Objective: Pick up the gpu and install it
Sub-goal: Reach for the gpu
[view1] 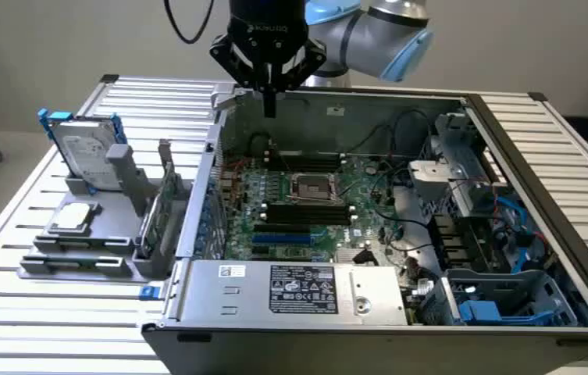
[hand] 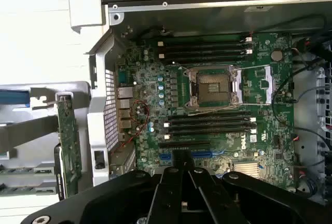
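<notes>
On the far side from us, the gripper [hand: 182, 157] hangs with its fingers drawn together on nothing, above the far-left corner of the open computer case [view1: 543, 148]. We judge the pick not yet begun. Past the case wall, on the exterior view's left, the gpu [hand: 68, 136] stands on edge in a grey holder [view1: 85, 262], well apart from the gripper. Its long axis runs near to far, parallel to that wall, with the silver bracket seemingly at the far end. Reaching it, we think, calls for parted fingers set across the thin card.
</notes>
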`<act>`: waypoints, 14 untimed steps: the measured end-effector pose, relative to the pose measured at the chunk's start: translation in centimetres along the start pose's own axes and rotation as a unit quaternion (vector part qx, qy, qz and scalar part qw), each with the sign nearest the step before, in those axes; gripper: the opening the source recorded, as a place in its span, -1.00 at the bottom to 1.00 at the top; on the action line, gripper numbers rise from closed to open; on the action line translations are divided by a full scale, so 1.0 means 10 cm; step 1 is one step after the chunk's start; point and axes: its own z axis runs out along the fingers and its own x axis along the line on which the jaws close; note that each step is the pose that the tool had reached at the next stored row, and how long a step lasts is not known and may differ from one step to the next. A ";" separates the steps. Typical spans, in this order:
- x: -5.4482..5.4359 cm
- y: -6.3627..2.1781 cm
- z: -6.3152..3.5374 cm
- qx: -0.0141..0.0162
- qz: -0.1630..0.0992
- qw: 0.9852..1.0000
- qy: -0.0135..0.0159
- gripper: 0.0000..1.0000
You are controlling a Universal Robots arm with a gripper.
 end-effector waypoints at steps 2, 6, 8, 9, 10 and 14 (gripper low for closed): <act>0.00 0.000 0.000 0.000 0.000 1.000 0.000 -0.79; 0.00 0.000 0.000 0.000 0.000 1.000 0.000 -0.79; 0.00 0.000 0.000 0.000 0.000 1.000 0.000 -0.79; 0.01 0.000 -0.001 0.000 0.000 1.000 0.000 -0.79; 0.04 0.001 -0.003 0.000 0.000 1.000 0.000 -0.79; 0.23 0.040 0.001 0.000 0.000 1.000 0.000 -0.79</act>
